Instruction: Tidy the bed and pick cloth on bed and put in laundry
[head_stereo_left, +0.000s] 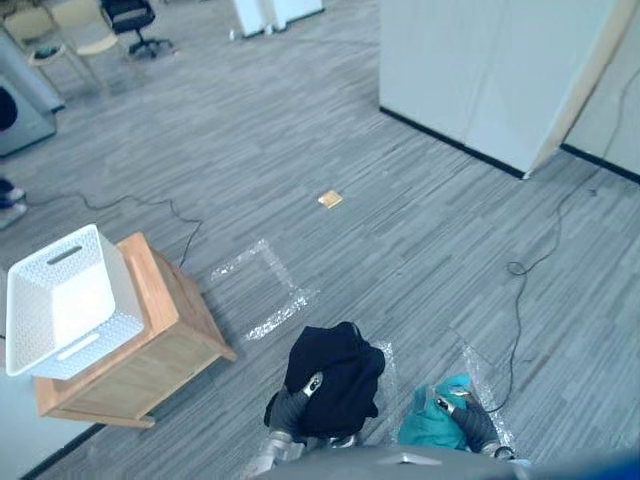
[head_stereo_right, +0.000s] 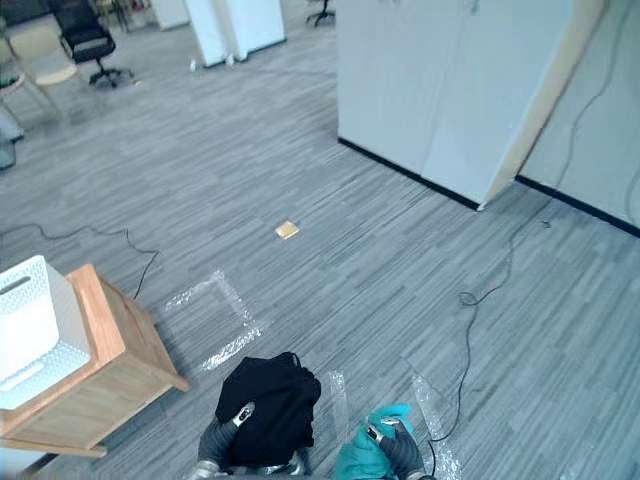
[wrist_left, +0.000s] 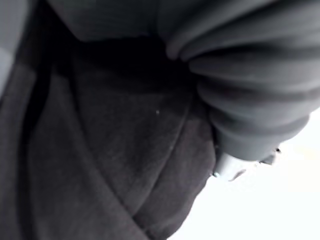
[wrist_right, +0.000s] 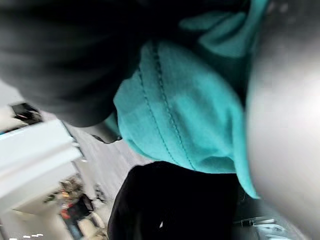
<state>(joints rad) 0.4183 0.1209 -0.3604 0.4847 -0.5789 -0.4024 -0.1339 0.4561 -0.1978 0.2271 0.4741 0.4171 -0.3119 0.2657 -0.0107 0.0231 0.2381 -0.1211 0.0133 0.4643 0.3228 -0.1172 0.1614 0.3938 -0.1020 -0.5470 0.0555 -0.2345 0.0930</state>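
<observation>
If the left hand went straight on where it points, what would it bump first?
Probably nothing close. The left hand, curled on the black cloth, points over open floor; the white basket on the wooden stand is off to its left. Depth is unclear.

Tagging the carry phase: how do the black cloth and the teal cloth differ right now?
Size: the black cloth is the bigger bundle, the teal cloth smaller. Holder: the left hand grips the black cloth, the right hand the teal cloth. Shared: both are bunched, carried above the floor, and neither is in the white basket.
</observation>
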